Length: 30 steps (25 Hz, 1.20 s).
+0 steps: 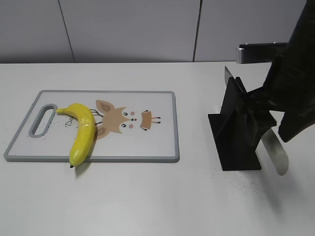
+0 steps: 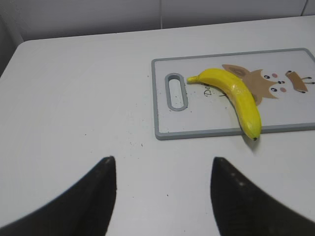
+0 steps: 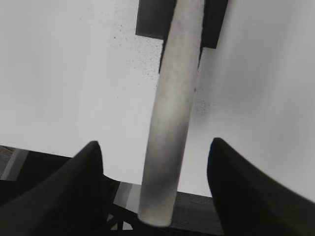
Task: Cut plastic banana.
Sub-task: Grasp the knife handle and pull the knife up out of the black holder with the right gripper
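The plastic banana is glossy yellow and whole. It lies across the near left part of the white cutting board, its dark tip over the front edge; it also shows in the left wrist view. A knife with a grey handle sits in a black holder. My right gripper is open, with the handle between its jaws and not clamped. My left gripper is open and empty over bare table, left of and nearer than the board.
The board has a grey rim, a handle slot at its left end and a cartoon animal print. The table's rear edge meets a grey panelled wall. My black right arm juts in at the upper right.
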Each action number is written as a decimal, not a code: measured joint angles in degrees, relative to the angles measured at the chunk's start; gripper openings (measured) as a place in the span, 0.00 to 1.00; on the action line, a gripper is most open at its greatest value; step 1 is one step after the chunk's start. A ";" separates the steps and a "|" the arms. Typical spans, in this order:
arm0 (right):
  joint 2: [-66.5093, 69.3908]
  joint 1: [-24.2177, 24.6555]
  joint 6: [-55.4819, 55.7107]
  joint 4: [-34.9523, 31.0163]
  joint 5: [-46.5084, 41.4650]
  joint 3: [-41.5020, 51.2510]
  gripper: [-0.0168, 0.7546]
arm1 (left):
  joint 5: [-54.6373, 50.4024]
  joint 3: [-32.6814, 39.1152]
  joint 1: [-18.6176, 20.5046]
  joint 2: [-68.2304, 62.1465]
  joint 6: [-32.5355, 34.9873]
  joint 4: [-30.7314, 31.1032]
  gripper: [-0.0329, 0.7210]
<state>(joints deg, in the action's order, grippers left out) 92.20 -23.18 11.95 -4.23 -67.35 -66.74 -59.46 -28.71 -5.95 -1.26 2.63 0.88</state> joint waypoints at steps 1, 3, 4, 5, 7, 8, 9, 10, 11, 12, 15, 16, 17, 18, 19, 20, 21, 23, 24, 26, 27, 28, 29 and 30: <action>0.79 0.00 0.18 0.05 0.20 0.00 0.69 | 0.00 0.00 0.00 0.00 0.00 0.00 0.82; 2.39 0.00 0.95 0.19 0.39 0.00 0.69 | 0.00 0.00 0.00 0.00 0.00 0.00 0.82; 3.06 0.00 1.10 0.42 0.48 -0.04 0.69 | 0.00 0.00 0.00 0.00 0.00 0.00 0.82; 3.60 0.00 1.24 0.69 0.47 -0.04 0.69 | 0.00 0.00 0.00 0.00 0.00 0.00 0.82; 4.77 0.00 1.43 0.96 0.47 -0.04 0.69 | 0.00 0.00 0.00 0.00 0.00 0.00 0.82; 5.22 0.00 1.68 1.01 0.47 -0.04 0.69 | 0.00 0.00 0.00 0.00 0.00 0.00 0.82; 5.73 0.00 2.05 1.01 0.47 -0.04 0.69 | 0.00 0.00 0.00 0.00 0.00 0.00 0.82; 6.09 0.00 2.38 1.01 0.47 -0.04 0.69 | 0.00 0.00 0.00 0.00 0.00 0.00 0.82; 6.37 0.00 2.65 1.01 0.47 -0.04 0.69 | 0.00 0.00 0.00 0.00 0.00 0.00 0.82; 6.52 0.00 3.12 1.01 0.47 -0.04 0.68 | 0.00 0.00 0.00 0.00 0.00 0.00 0.82; 6.71 0.00 4.10 1.01 0.47 -0.04 0.63 | 0.00 0.00 0.00 0.00 0.00 0.00 0.82; 6.71 0.00 4.26 0.90 0.47 -0.04 0.62 | 0.00 0.00 0.00 0.00 0.00 0.00 0.82; 6.71 0.00 4.31 0.70 0.47 -0.04 0.60 | 0.00 0.00 0.00 0.00 0.00 0.00 0.82; 6.71 0.00 4.44 0.41 0.47 -0.04 0.58 | 0.00 0.00 0.00 0.00 0.00 0.00 0.82; 6.71 0.00 4.57 0.20 0.47 -0.04 0.57 | 0.00 0.00 0.00 0.00 0.00 0.00 0.82; 6.71 0.00 4.62 0.00 0.47 -0.04 0.57 | 0.00 0.00 0.00 0.00 0.00 0.00 0.82; 6.71 0.00 4.68 -0.05 0.47 -0.04 0.56 | 0.00 0.00 0.00 0.00 0.00 0.00 0.82; 6.71 0.00 4.94 -0.05 0.47 -0.04 0.53 | 0.00 0.00 0.00 0.00 0.00 0.00 0.82; 6.71 0.00 5.16 -0.05 0.47 -0.04 0.51 | 0.00 0.00 0.00 0.00 0.00 0.00 0.82; 6.71 0.00 5.53 -0.05 0.47 -0.04 0.48 | 0.00 0.00 0.00 0.00 0.00 0.00 0.82; 6.71 0.00 5.65 -0.05 0.47 -0.04 0.47 | 0.00 0.00 0.00 0.00 0.00 0.00 0.82; 6.71 0.00 5.72 -0.05 0.47 -0.04 0.47 | 0.00 0.00 0.00 0.00 0.00 0.00 0.82; 6.71 0.00 5.77 -0.05 0.47 -0.04 0.47 | 0.00 0.00 0.00 0.00 0.00 0.00 0.82; 6.71 0.00 5.89 -0.05 0.47 -0.04 0.46 | 0.00 0.00 0.00 0.00 0.00 0.00 0.82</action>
<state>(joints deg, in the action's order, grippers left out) 98.91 -23.18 17.84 -4.28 -66.88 -66.78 -59.46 -28.71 -5.95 -1.26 2.63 0.88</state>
